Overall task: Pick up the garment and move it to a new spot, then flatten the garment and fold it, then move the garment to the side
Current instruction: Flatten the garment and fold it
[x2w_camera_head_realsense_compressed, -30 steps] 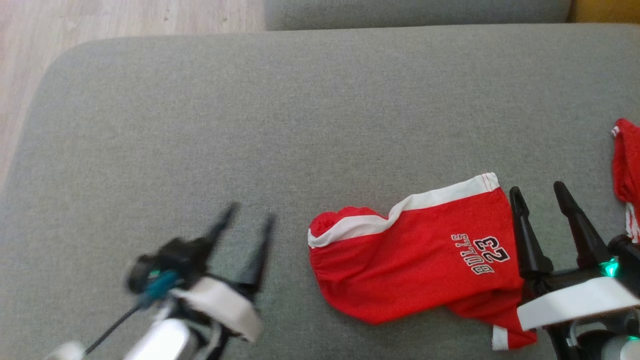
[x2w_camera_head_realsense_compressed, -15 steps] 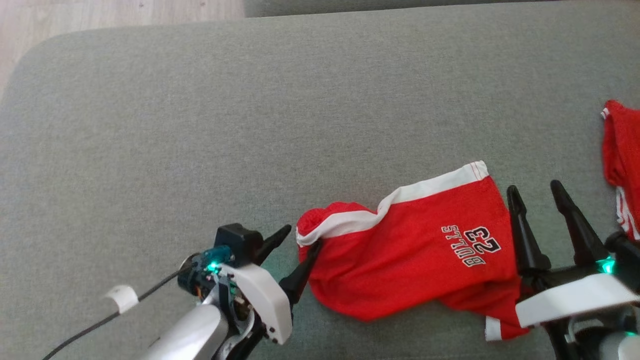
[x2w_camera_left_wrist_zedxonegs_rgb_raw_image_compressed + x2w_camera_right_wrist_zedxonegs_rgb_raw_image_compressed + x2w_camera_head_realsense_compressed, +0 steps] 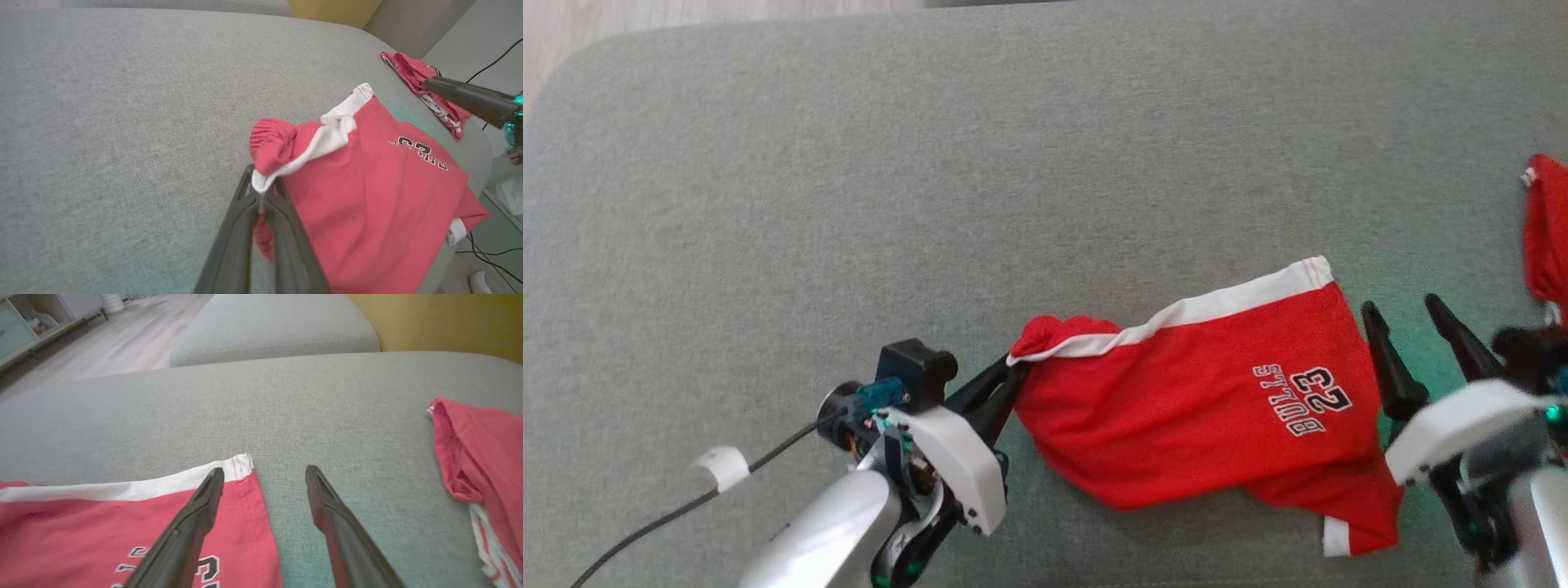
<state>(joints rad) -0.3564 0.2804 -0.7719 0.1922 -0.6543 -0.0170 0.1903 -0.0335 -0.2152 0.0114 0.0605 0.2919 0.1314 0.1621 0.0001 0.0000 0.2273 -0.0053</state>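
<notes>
Head view, left claw: your left claw [image 3: 1015, 371] is clamped shut on the bunched, white-edged corner at the left end of the red Bulls shorts [image 3: 1201, 416]. A corner pinch gives you an edge to lift and carry them by.
Head view, shorts: they lie rumpled on the grey sofa cushion [image 3: 849, 204], near its front edge, with the number print facing up.
Head view, right claw: your right claw [image 3: 1403, 309] is spread wide and holds nothing. It sits just beside the shorts' right hem, likely placed to take the opposite end.
Head view, other cloth: a second red garment [image 3: 1547, 237] lies apart at the far right.
Left wrist view: the two fingers meet on the white trim with cloth pinched between them.
Right wrist view: one finger is over the hem corner and the other over bare cushion. You cannot tell whether they touch.
Stage: judged as the pick-up just starting, with flattening and folding not yet done.
</notes>
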